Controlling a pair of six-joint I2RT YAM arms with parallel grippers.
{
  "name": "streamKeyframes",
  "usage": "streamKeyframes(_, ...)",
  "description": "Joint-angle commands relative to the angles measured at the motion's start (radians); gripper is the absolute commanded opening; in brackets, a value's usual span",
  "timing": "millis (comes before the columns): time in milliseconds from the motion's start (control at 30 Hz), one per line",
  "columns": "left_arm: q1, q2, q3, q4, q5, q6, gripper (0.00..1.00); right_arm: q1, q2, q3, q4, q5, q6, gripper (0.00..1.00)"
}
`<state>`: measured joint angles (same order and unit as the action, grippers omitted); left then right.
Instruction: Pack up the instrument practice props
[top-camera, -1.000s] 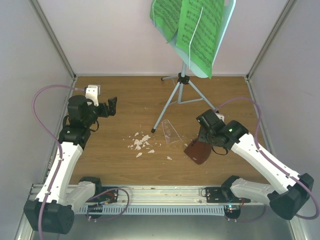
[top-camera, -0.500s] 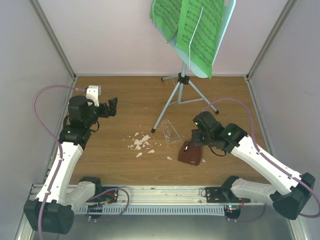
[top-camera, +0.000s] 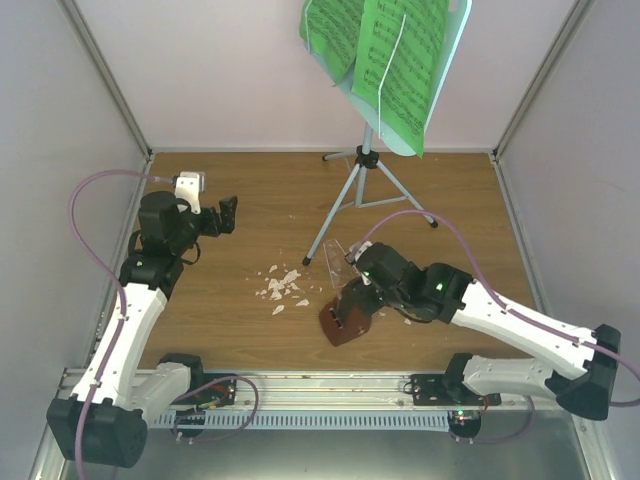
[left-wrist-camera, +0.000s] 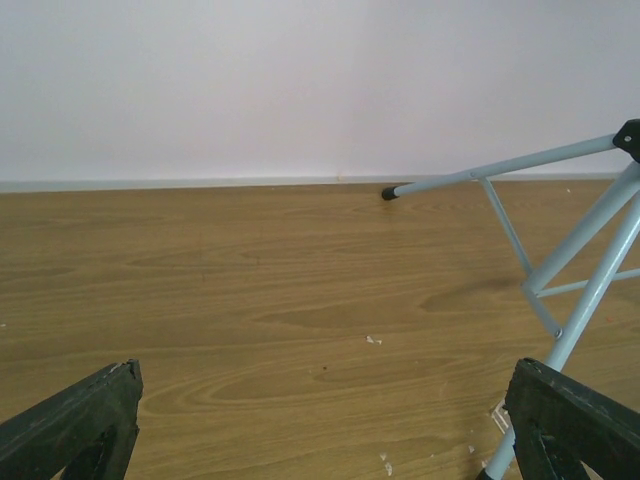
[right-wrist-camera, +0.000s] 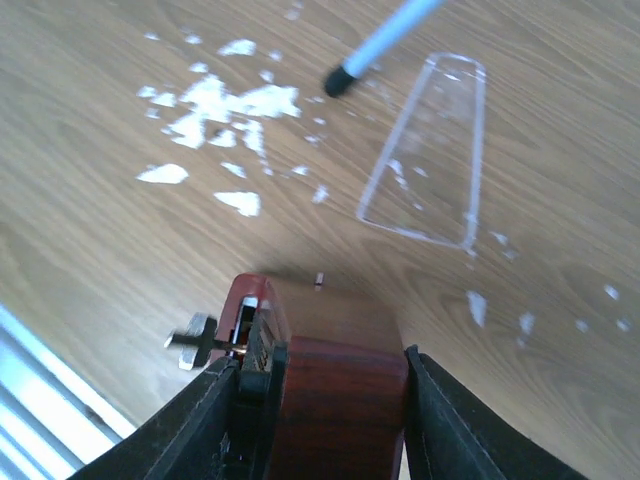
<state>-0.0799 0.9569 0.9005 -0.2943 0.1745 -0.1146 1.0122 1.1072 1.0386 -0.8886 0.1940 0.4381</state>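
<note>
My right gripper (top-camera: 352, 312) is shut on the reddish-brown metronome body (top-camera: 342, 322), held just above the wood floor; in the right wrist view the metronome (right-wrist-camera: 335, 400) sits between my fingers (right-wrist-camera: 440, 420). Its clear pyramid cover (top-camera: 341, 263) lies flat nearby, also seen in the right wrist view (right-wrist-camera: 425, 150). The pale blue music stand (top-camera: 365, 170) stands on tripod legs at the back, with green sheet-music pages (top-camera: 390, 55) on it. My left gripper (top-camera: 225, 215) is open and empty at the left, facing the tripod legs (left-wrist-camera: 560, 260).
White crumbs (top-camera: 282, 286) lie scattered on the wood floor left of the metronome, also in the right wrist view (right-wrist-camera: 215, 110). White walls enclose the back and sides. A metal rail (top-camera: 320, 400) runs along the near edge.
My right gripper has carried the metronome body to the left and slightly nearer, from right of the clear cover to below it. The left arm has hardly moved.
</note>
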Motion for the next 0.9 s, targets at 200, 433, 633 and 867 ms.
streamKeyframes(200,-0.018,0.001,-0.012,0.065,0.010,0.017,0.99,0.058,0.068,-0.007,0.427,-0.150,-0.230,0.44)
streamKeyframes(433,-0.036,0.005,-0.018,0.073,0.028,0.024,0.99,0.058,0.143,0.024,0.498,-0.189,-0.356,0.44)
streamKeyframes(633,-0.051,0.016,-0.021,0.083,0.040,0.026,0.99,0.058,0.153,0.009,0.514,-0.214,-0.389,0.44)
streamKeyframes(867,-0.091,0.036,-0.032,0.106,0.105,0.030,0.99,0.058,0.099,0.008,0.485,-0.157,-0.284,0.63)
